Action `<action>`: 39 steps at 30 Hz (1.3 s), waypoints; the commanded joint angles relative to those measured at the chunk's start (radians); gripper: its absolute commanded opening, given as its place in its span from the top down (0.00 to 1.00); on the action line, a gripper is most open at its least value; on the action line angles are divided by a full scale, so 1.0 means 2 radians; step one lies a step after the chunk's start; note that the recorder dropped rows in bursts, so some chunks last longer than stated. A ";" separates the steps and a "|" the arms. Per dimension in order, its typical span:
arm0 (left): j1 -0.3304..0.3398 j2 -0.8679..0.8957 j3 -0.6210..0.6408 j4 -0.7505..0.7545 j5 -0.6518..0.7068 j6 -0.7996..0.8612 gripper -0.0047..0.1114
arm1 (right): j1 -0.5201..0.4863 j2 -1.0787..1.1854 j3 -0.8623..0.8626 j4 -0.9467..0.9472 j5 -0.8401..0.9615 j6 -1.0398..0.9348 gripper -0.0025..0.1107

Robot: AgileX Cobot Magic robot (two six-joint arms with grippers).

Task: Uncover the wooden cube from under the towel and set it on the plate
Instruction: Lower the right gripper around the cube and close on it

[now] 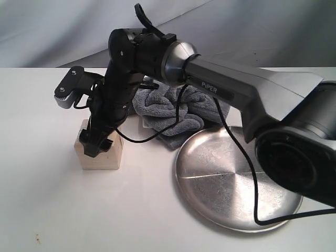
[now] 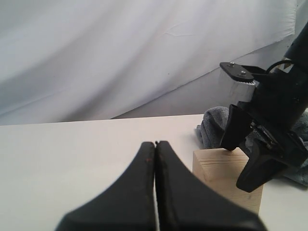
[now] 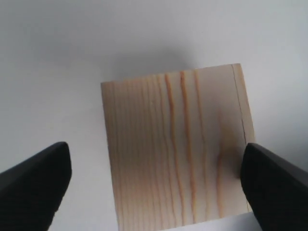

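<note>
Silver plate (image 1: pixel 210 176) only in exterior view

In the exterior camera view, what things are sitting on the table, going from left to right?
wooden cube → towel → plate

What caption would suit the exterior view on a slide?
Open right claw at the bare cube; towel heaped behind, empty plate nearby.
</note>
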 commanded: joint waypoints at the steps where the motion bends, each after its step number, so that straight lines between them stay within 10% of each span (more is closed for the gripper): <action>1: -0.002 -0.002 0.002 -0.001 -0.002 -0.001 0.96 | -0.002 0.010 -0.003 -0.002 0.000 -0.007 0.21; 20: -0.002 -0.002 0.002 -0.001 -0.002 -0.001 0.96 | -0.002 0.005 -0.003 0.001 -0.015 0.025 0.21; 32: -0.002 -0.002 0.002 -0.001 -0.002 -0.001 0.96 | 0.022 -0.045 -0.003 -0.123 -0.024 0.441 0.21; 39: -0.002 -0.002 0.002 -0.001 -0.002 -0.001 0.96 | 0.038 -0.042 -0.003 -0.172 -0.001 0.516 0.21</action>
